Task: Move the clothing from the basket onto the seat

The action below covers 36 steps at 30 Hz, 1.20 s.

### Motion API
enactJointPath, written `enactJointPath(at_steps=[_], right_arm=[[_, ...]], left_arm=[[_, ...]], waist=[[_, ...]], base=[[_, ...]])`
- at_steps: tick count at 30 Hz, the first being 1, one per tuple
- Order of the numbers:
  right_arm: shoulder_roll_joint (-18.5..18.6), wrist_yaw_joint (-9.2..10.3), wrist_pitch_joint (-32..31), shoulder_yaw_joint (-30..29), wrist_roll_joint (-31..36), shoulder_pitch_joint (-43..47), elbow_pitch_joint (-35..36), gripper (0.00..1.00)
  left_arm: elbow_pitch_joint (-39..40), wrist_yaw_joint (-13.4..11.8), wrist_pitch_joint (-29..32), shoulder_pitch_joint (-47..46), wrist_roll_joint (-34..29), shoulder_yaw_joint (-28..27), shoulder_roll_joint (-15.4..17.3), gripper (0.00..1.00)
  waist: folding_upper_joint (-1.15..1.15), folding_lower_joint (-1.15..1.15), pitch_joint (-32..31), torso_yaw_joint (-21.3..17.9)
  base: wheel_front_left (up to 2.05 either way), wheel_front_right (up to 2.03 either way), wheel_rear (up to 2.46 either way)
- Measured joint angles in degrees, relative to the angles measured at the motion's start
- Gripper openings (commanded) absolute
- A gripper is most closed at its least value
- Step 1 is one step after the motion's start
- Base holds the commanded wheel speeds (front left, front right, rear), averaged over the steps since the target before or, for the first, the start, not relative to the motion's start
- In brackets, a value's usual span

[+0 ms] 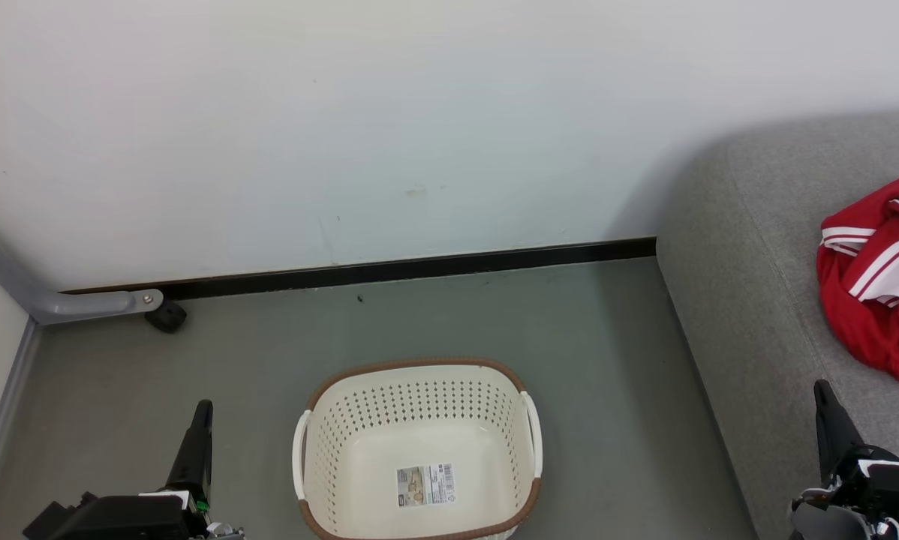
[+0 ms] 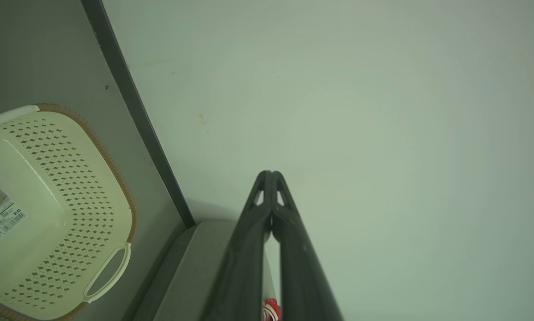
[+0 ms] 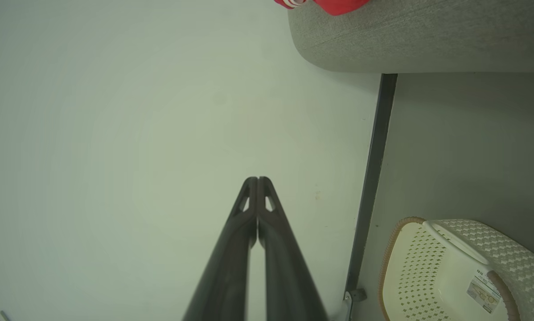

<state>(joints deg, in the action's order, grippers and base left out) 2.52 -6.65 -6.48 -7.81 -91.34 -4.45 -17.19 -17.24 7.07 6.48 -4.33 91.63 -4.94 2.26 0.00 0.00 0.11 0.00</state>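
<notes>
Presently, both pairs of long dark fingers are seen pressed together, tip against tip, with nothing clamped between them. The left gripper (image 1: 203, 411) is held high above the grey floor (image 1: 607, 360), its fingers pointed forward toward the white wall (image 1: 419, 112) and leaned slightly to the right. The right gripper (image 1: 822, 391) is held in the same forward-pointing pose over the near part of the large grey fabric-upholstered seat (image 1: 750, 300), its fingers leaned slightly to the left. The cream-white perforated plastic basket with a brown woven-look rim (image 1: 419, 364) is stood on the floor between the two sets of jaws, nearer the left ones and apart from both; a label sticker (image 1: 425, 484) is seen on its bottom. The red soft-fabric clothing with white panels and striped trim (image 1: 870, 315) is heaped on the seat, ahead of the right jaws and to their right, apart from them.
</notes>
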Motion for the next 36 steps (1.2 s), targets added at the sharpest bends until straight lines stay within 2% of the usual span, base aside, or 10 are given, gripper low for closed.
enactJointPath(at_steps=[36], right_arm=[[0.0, 0.00, 0.0, 0.0, 0.0, 0.0, 0.0, 0.00]], left_arm=[[0.0, 0.0, 0.0, 0.0, 0.0, 0.0, 0.0, 0.00]], waist=[[0.00, 0.00, 0.0, 0.0]], base=[[0.00, 0.00, 0.00]])
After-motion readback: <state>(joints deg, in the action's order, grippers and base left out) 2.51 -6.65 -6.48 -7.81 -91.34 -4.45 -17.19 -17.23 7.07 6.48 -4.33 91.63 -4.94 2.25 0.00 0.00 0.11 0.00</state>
